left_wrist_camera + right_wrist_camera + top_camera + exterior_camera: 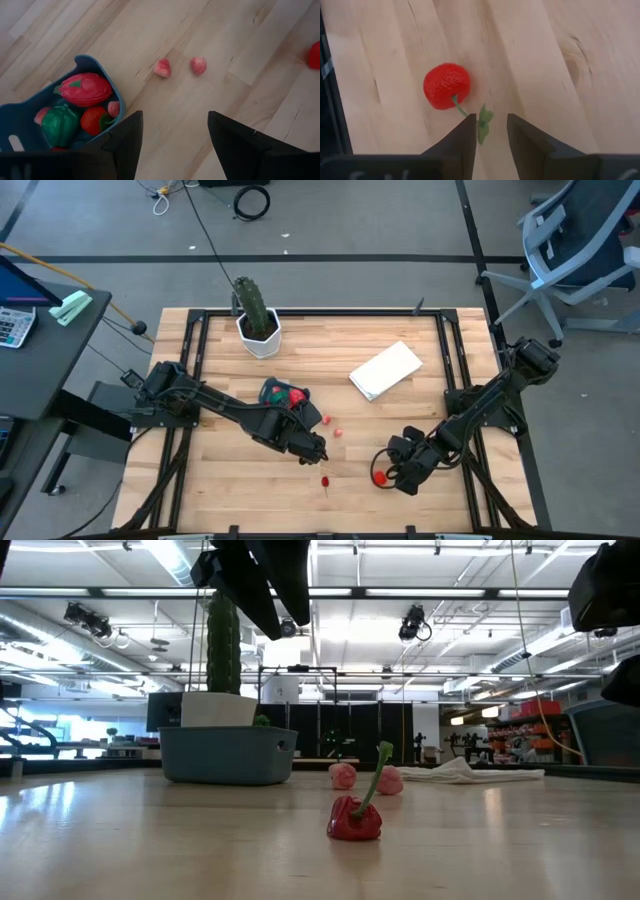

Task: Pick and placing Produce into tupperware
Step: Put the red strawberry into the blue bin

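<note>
I hold the right gripper (490, 132), fingers narrowly apart astride the strawberry's (446, 85) leafy stem for pickup, well away from the tub (272, 392); left gripper (172, 145) hovers spread beside the tub.

The tupperware (272, 392) sat mid-bench, the cactus (254, 307) at its 12 o'clock and two small produce pieces (334, 427) at its 4 o'clock.

Wooden table (220, 490) bears tupperware (272, 392), produce (326, 480), cactus (252, 305).
</note>
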Robot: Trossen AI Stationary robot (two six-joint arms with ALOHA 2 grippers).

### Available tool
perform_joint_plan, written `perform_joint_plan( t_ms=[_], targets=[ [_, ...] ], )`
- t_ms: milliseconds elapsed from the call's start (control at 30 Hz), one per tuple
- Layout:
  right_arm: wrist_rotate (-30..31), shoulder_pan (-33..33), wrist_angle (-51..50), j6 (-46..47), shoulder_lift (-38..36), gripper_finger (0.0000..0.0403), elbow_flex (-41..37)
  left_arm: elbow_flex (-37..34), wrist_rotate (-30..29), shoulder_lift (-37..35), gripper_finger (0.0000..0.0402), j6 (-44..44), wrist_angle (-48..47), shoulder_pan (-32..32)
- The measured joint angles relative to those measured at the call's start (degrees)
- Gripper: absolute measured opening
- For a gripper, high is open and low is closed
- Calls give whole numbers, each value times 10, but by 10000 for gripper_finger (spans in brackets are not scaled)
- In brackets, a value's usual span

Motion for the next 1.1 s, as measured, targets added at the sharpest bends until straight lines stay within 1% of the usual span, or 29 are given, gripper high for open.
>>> perform_joint_plan(
  t_ms=[333, 433, 567, 600, 767, 867, 967, 1100],
  targets=[
    [0, 0, 1, -6, 0, 111, 0, 0, 0, 0, 229, 0, 0, 0],
    [0, 0, 1, -12, 0, 86, 0, 0, 0, 0, 229, 0, 0, 0],
    [16, 0, 1, -39, 0, 22, 0, 0, 0, 0, 229, 0, 0, 0],
    [21, 0, 1, -53, 0, 12, 0, 0, 0, 0, 229, 0, 0, 0],
    [44, -5, -1, -97, 0, 8, 4, 0, -5, 0, 227, -16, 0, 0],
    [48, -14, 0, -141, 0, 5, 27, 0, -6, 0, 220, -13, 0, 0],
    [57, -31, -14, -198, 0, 4, 72, 0, -6, -4, 208, -11, -5, 0],
    [88, -65, -95, -299, 0, 3, 162, 0, -6, -17, 189, -13, -16, 0]
  ],
)
